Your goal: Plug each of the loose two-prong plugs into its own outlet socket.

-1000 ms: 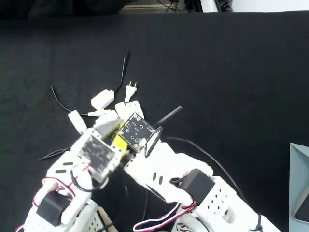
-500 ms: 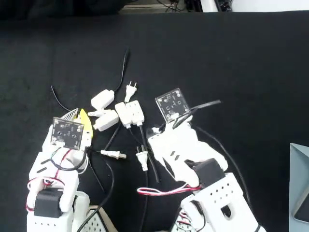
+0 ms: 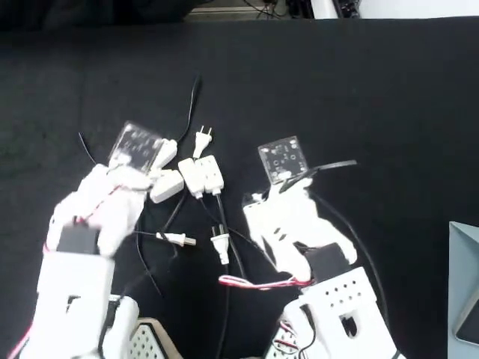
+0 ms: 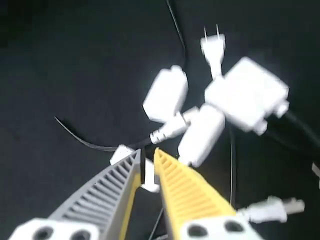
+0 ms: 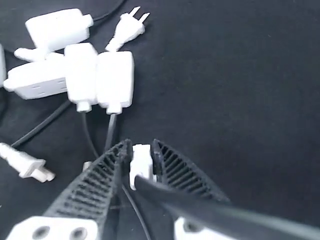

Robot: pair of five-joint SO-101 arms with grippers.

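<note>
Bare black tabletop (image 3: 45, 90) is left open to the left of, beyond and far right of the socket cluster (image 3: 188, 176). A grey object (image 3: 464, 284) is cut by the right edge. Sockets are white and blocky, on black cables. Left of the cluster, the left gripper (image 4: 146, 154) is poised at a small white socket (image 4: 121, 153); it is shut. The far plug (image 3: 202, 137), white, is laid just beyond the cluster, prongs pointing away. The near-left plug (image 3: 179, 239) is laid arm-side of the cluster. The near-right plug (image 5: 141, 165) lies left and arm-side of the right gripper (image 5: 141, 144), which is shut.
</note>
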